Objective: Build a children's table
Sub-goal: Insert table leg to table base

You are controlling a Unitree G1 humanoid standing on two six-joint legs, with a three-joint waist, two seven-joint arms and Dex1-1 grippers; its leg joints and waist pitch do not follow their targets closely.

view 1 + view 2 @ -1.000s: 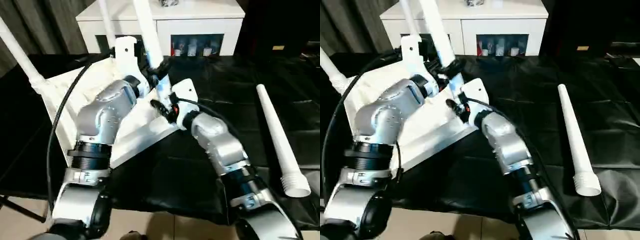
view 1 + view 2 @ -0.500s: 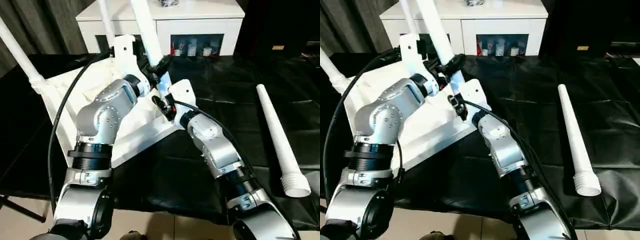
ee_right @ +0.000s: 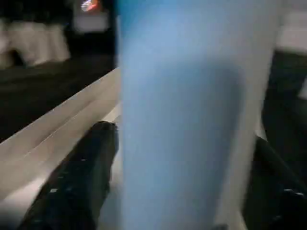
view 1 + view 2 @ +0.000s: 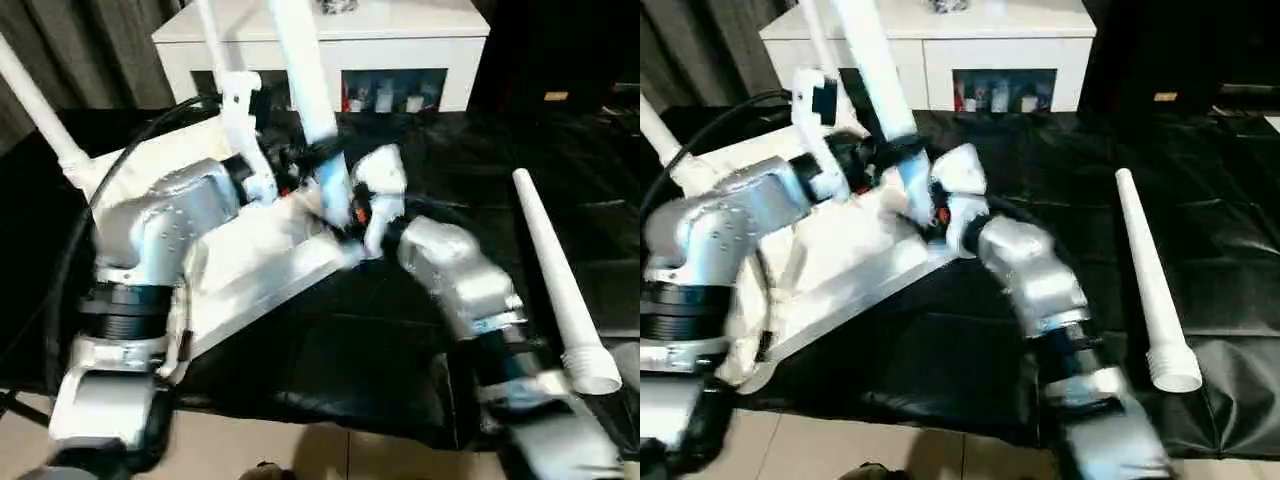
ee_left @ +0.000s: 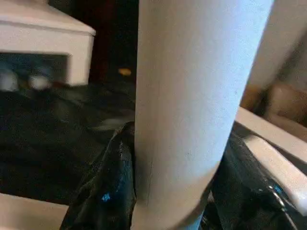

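The children's table lies upside down and tilted on the black cloth, its white ribbed underside facing up. Two white legs stand screwed in: one at the far left point(image 4: 40, 100), one at the back point(image 4: 210, 40); I hold up a middle leg point(image 4: 300, 70). My left gripper point(image 4: 322, 158) is shut on the middle leg partway up; its black fingers point(image 5: 108, 191) press on both sides. Just below it, my right gripper point(image 4: 342, 215) is open, its fingers point(image 3: 79, 182) straddling the same leg near its base. A loose leg point(image 4: 555, 280) lies to the right.
A white cabinet point(image 4: 330, 50) with glass doors stands behind the table. The black cloth point(image 4: 330, 360) covers the work surface up to its front edge, with beige floor point(image 4: 300, 450) below. My two silver forearms cross the middle of the scene.
My left gripper has closed onto the middle leg. My right gripper has opened around it. Both arms have shifted, the left forearm swinging leftward, the right elbow rightward.
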